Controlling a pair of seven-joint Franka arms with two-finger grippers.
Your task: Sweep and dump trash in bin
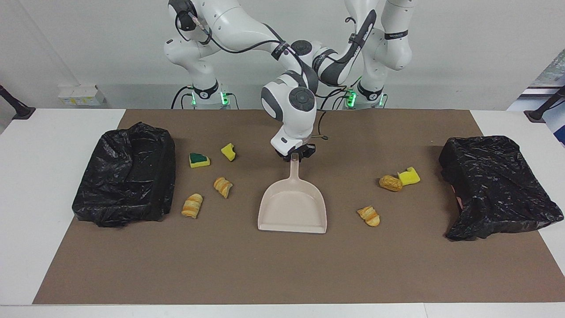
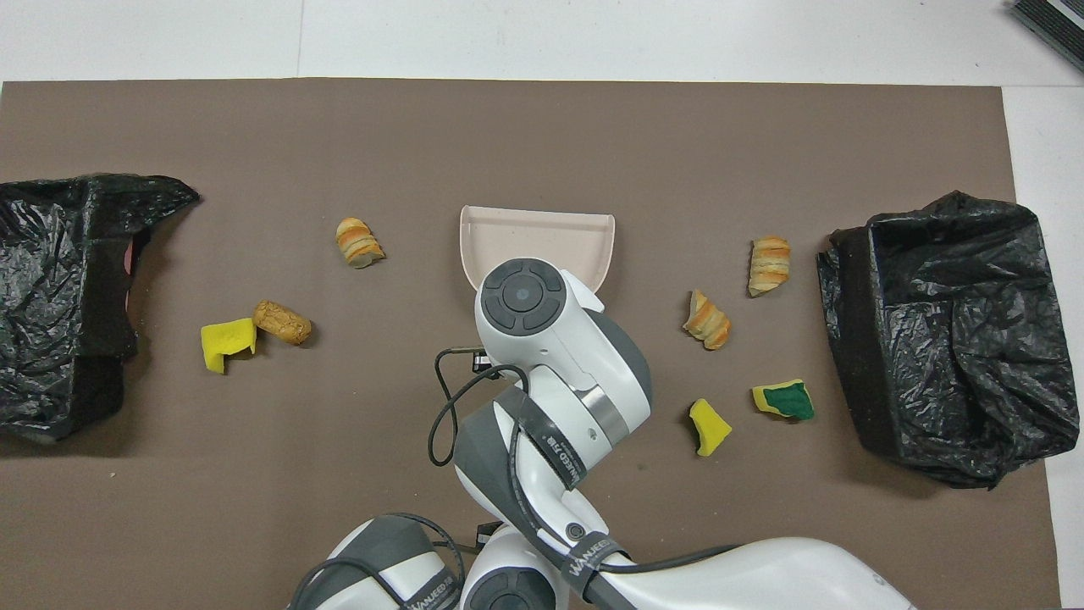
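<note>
Partly hidden, right pincer [image 1: 295, 154] clamps dustpan [image 1: 293, 207] handle.

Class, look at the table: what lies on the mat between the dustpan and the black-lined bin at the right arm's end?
Four scraps, clearest in the overhead view: two bread pieces, a yellow sponge chunk and a green-faced sponge chunk, between the dustpan and the bin.

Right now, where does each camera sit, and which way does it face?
Facing view: high across the table, looking toward the robots; both arms and bases show, right hand on the dustpan handle.
Overhead view: above the robots' end, looking steeply down and forward; only arm links show.
Shared: dustpan, two black bins, seven scraps, half a turn apart.
</note>
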